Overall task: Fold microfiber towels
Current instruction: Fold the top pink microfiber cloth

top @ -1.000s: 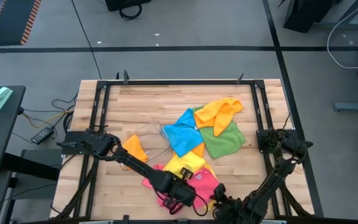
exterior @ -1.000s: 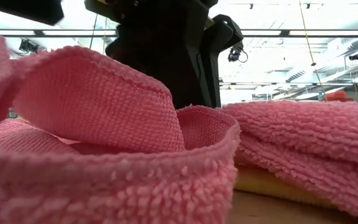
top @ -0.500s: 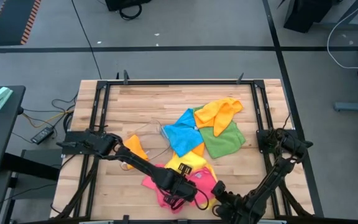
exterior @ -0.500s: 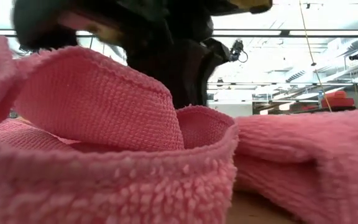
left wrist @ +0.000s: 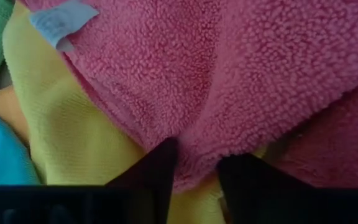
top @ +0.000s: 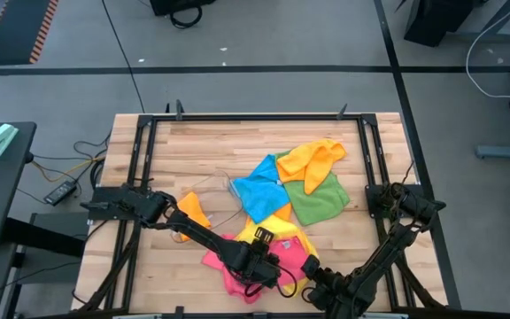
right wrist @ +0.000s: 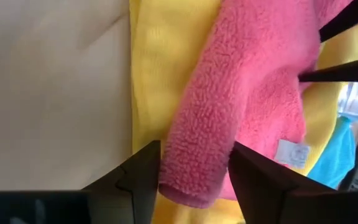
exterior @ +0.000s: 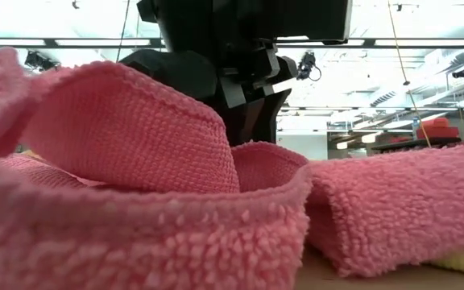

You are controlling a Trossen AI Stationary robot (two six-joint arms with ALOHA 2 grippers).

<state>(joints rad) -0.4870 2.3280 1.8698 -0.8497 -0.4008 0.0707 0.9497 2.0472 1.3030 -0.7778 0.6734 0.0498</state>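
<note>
A pink towel (top: pixel 228 273) lies crumpled at the near middle of the table, partly on a yellow towel (top: pixel 268 232). My left gripper (top: pixel 271 266) slants down onto it, fingers apart, and a raised pink fold (left wrist: pixel 197 149) stands between them. My right gripper (top: pixel 312 279) is at the pink towel's right end. It is open, with the towel's thick rolled edge (right wrist: pixel 194 177) in the gap. In the low view the pink towel (exterior: pixel 135 161) fills the front, with a dark gripper body behind it. My left gripper comes down slanting from the near left. Its fingers (left wrist: pixel 160 165) rest against the pink fold on either side. Whether they still pinch it, I cannot tell. My right gripper slants down from the near right, straddling the pink towel's rolled edge (right wrist: pixel 185 186), which lies on the yellow towel. I cannot tell whether the fingers touch it.
Farther back lie a blue towel (top: pixel 259 190), a green towel (top: pixel 319 204) and an orange towel (top: pixel 312 159). A second orange towel (top: pixel 190 211) lies at the left. A piece of clear plastic (top: pixel 215 188) is beside the blue one. Bare wood (top: pixel 184 151) lies toward the far left.
My left gripper has shifted a little toward the table's far side over the pink towel. In the low view, the pink layer on the right has sunk and rolled into a thick rounded end, and some yellow shows beneath it at the far right.
</note>
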